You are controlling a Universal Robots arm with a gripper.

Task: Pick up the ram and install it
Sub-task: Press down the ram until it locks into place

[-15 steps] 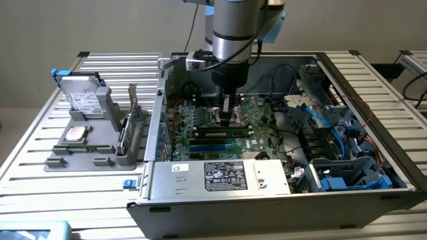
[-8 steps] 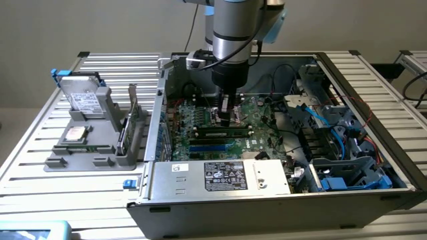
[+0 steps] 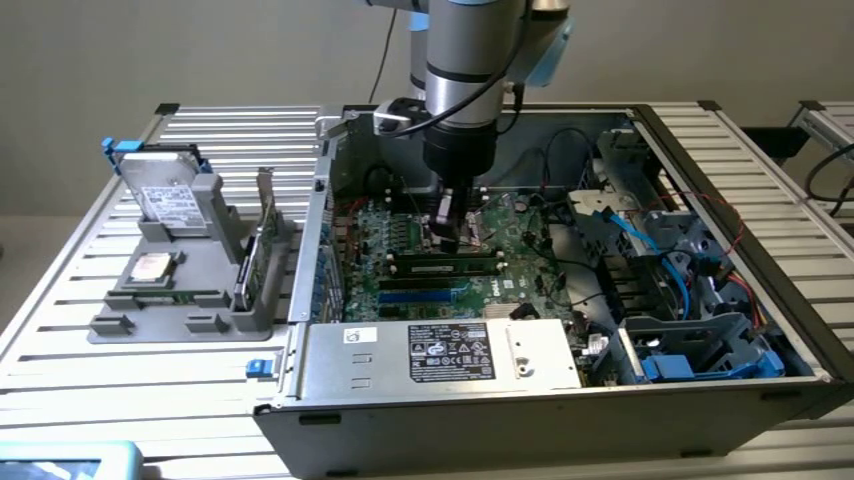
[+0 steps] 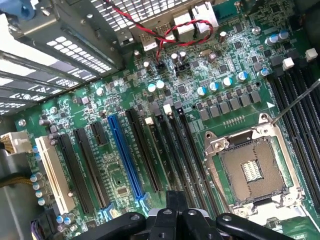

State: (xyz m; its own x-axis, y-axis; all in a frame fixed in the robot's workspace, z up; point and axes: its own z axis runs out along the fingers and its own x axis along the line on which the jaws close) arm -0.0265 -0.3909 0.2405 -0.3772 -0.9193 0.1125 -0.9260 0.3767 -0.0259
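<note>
Inside case (image 3: 747,300), end effector (image 3: 451,235) vertical.

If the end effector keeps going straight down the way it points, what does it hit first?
Most likely the motherboard, about at the ram seated in its slot. The end effector, shut, points down there. In the wrist view it hangs over the long slots; its height above them is unclear.

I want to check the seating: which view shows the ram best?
The exterior view: the ram shows its long side, standing in a slot near the gripper. The wrist view gives at most a thin edge-on strip.
</note>
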